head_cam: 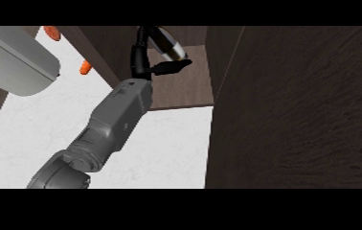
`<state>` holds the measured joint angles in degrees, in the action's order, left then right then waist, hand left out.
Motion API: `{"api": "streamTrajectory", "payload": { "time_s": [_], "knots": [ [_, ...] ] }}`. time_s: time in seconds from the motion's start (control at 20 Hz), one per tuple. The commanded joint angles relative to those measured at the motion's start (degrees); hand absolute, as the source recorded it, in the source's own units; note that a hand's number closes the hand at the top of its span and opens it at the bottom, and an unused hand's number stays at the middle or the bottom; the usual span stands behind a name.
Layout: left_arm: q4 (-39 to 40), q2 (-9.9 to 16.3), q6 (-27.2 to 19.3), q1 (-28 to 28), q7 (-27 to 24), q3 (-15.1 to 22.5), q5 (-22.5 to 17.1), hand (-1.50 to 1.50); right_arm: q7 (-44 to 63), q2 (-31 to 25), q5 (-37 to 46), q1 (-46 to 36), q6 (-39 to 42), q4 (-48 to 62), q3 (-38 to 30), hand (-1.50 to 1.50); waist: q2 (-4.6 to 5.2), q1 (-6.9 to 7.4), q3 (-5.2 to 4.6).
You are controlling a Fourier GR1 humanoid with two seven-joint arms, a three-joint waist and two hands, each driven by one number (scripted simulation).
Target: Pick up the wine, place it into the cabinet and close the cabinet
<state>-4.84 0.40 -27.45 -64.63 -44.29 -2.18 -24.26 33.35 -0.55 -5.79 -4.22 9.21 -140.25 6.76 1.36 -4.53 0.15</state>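
1. The wine (pixel 168 42) sits at the upper centre of the frame, a dark bottle with a pale band, tilted and already inside the open cabinet (pixel 191 87), above its brown shelf floor.
2. A black hand (pixel 145 63) has its fingers curled round the bottle's lower part, with one finger or the thumb jutting right beneath the pale band. From its grey forearm (pixel 117 123), which rises from the lower left of the frame, I judge it to be the left hand.
3. The long reach looks explained by the shelf lying deep in the cabinet: the arm must stretch forward so the bottle clears the side wall at the upper left.
4. The cabinet door (pixel 290 109) fills the right of the frame, swung open toward the viewer, which leaves the opening free for the arm.
5. The other hand is not visible.
6. At the upper left, a pale rounded object (pixel 25 66) and small orange things (pixel 84 67) rest on the white counter (pixel 163 147), apart from the work.
7. By my judgement, the bottle still needs setting down and releasing before the door is shut.
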Motion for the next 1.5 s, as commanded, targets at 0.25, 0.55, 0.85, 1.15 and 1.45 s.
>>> {"api": "streamTrajectory", "payload": {
  "time_s": [0.25,0.55,0.85,1.15,1.45],
  "knots": [
    [-0.47,-0.39,0.64,4.2,-5.54,-1.57,-0.38,-1.5,-0.53,0.43,-1.43,0.88,0.43,-1.46,0.47,-1.5,0.32,0.37,-0.22],
    [-0.71,1.5,6.45,3.48,-4.43,-1.38,0.36,-1.5,-0.15,-0.18,-1.9,-0.86,0.75,-0.48,-0.4,-1.5,0.27,0.71,-0.23],
    [-0.45,-0.4,8.71,4.48,-5.36,-0.56,0.57,-1.5,3.28,-0.52,-2.68,-0.55,-0.04,-2.67,-0.26,-1.5,-0.21,0.66,-0.23],
    [-0.71,0.05,11.14,5.16,-5.89,-0.76,0.74,-1.5,4.99,-1.07,-3.75,-1.31,-0.55,-4.67,-1.07,-1.5,-0.29,1.31,-0.23],
    [-1.37,-0.4,14.01,5.27,-5.45,-0.05,-3.86,-1.5,2.31,0.31,-1.5,-2.28,-0.97,0.03,1.11,-1.5,-0.66,0.5,-0.21]
  ]
}}
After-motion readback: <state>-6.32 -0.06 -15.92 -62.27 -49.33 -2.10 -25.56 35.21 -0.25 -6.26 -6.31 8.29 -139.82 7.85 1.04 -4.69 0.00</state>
